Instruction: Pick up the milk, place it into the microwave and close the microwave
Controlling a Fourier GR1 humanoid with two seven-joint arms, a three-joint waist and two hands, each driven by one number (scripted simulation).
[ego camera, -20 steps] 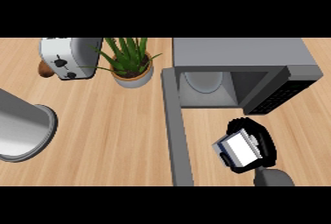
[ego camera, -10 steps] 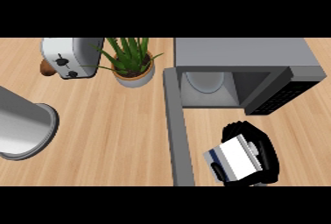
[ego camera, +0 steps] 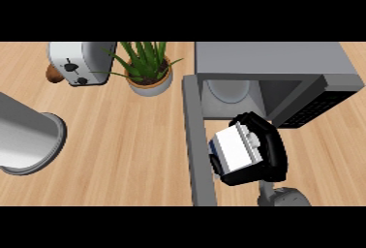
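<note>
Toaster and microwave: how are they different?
The toaster is small and rounded; the microwave is big and boxy. The toaster looks white; the microwave is darker grey. The microwave's door hangs open, showing its inside; the toaster shows none. Both sit at the counter's back.

Right hand [ego camera: 270, 147] raised, its fingers [ego camera: 251, 175] curled closed.

Microwave [ego camera: 275, 60] back right, door [ego camera: 198, 150] open; plant [ego camera: 148, 72], toaster [ego camera: 79, 63] left of it.
</note>
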